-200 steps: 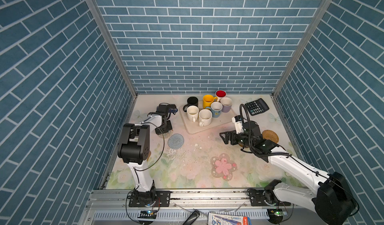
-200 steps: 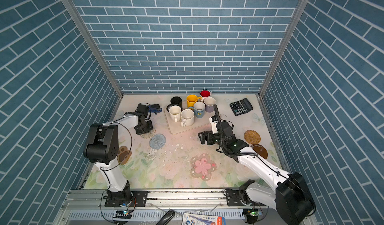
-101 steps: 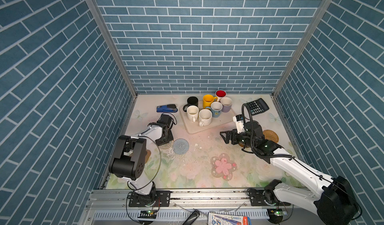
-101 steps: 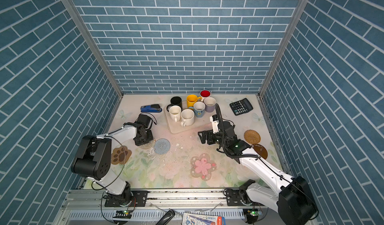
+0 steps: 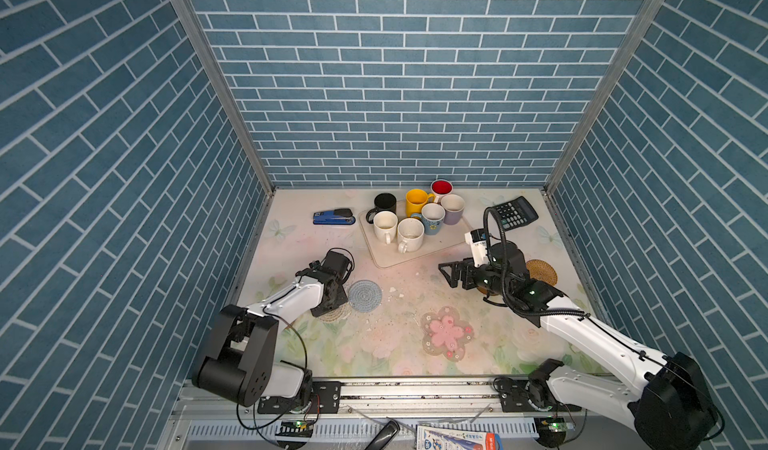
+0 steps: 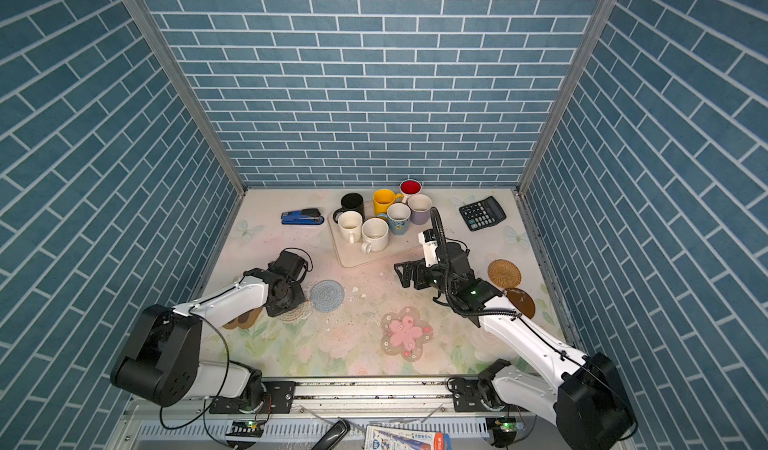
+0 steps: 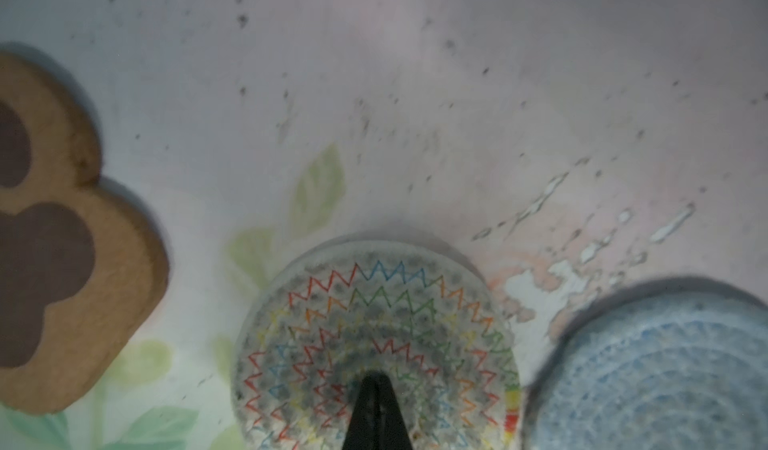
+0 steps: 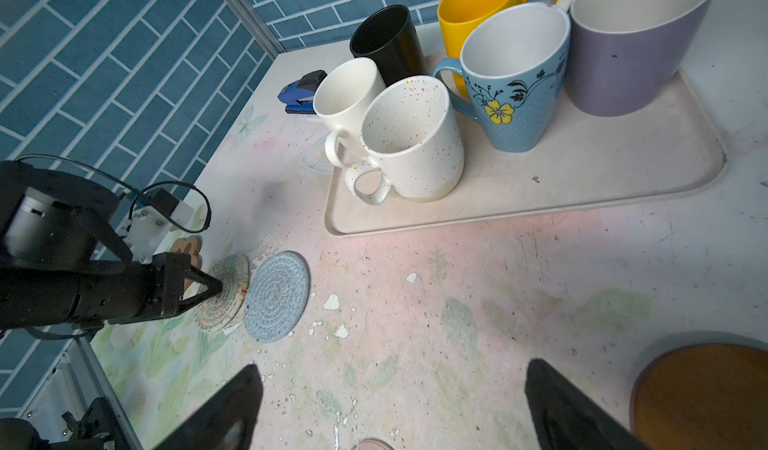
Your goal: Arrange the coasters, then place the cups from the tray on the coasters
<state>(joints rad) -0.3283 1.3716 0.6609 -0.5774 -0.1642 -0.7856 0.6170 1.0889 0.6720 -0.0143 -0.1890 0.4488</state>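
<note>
A: Where are the cups (image 5: 432,216)?

B: I see all seven on the tray (image 5: 419,255), at twelve o'clock on the table (image 5: 374,346) in both top views. None is on a coaster.

A: What about my left gripper (image 7: 376,406)?

B: Its tips are pressed together with nothing between them. They touch the middle of the rope coaster (image 7: 374,323), at nine o'clock on the table. Only the left wrist view shows the coloured zigzag lines on it. The blue round coaster (image 7: 665,377) lies just beside it.

A: That view also shows a paw coaster (image 7: 62,240). Where is it from above?

B: At eight o'clock. In a top view my left arm (image 5: 291,300) hides it. In a top view a bit of the paw coaster (image 6: 245,319) peeks out.

A: And my right gripper (image 8: 390,406)?

B: It is wide open and holds nothing. It hangs over bare table near the middle. Its wrist view shows the brown disc (image 8: 702,394) close by one finger. From above I see the rattan coaster (image 5: 541,272) at three o'clock and the pink flower coaster (image 5: 445,332) at five.
</note>
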